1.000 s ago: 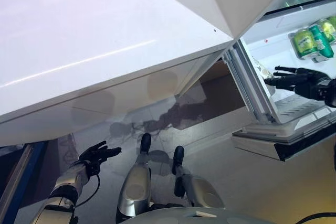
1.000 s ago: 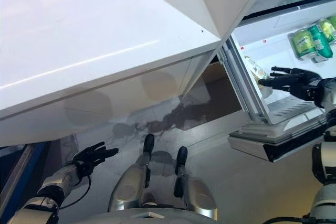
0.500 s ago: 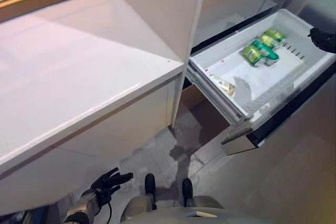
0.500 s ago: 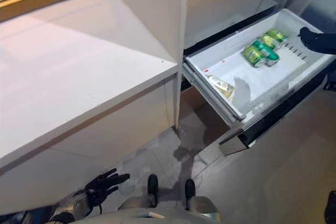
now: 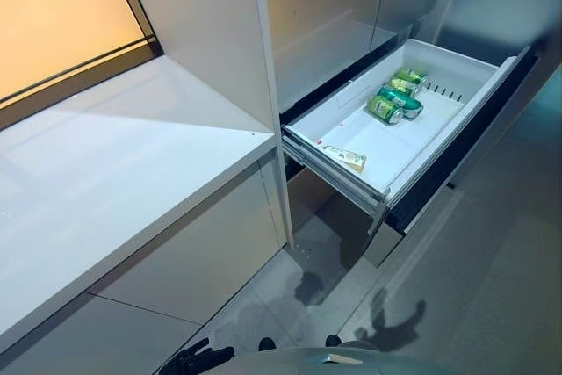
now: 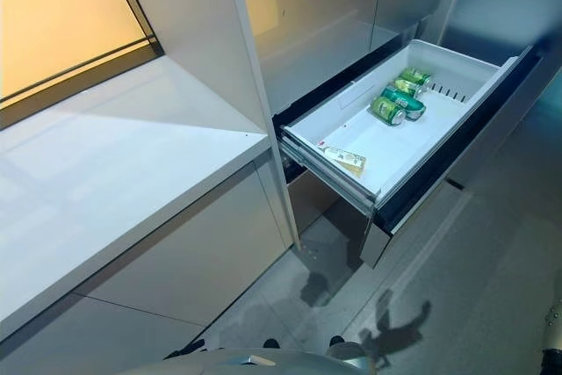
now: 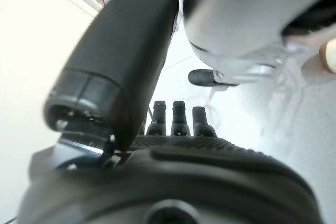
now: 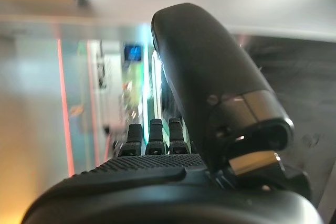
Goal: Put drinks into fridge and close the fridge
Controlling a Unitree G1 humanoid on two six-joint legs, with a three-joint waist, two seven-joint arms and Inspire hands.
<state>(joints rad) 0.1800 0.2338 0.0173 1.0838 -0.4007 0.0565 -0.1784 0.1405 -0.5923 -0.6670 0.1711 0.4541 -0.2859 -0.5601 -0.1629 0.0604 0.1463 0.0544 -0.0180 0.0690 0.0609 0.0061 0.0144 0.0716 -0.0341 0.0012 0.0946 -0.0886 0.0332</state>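
Note:
The white fridge drawer (image 5: 457, 58) stands pulled open below the tall cabinet front. Green cans (image 5: 393, 97) lie on their sides together at its far end. A pale drink with a yellowish label (image 5: 346, 159) lies near its inner corner; it also shows in the right eye view (image 6: 345, 160). My left hand (image 5: 197, 360) hangs low over the floor by the counter base, and in the left wrist view (image 7: 173, 182) its fingers (image 7: 178, 115) are straight and hold nothing. My right hand (image 8: 168, 182) is open and empty, its fingers (image 8: 156, 132) straight.
A long white counter (image 5: 105, 173) runs along the left under a lit window (image 5: 61, 28). The drawer's dark front panel (image 5: 457, 142) juts out over the grey floor (image 5: 492, 278). Tall grey cabinet doors (image 5: 325, 6) rise behind the drawer.
The whole picture has shifted: the camera has risen and drawn back from the drawer. My right hand, at the drawer's far rim half a second ago, has drawn away from it.

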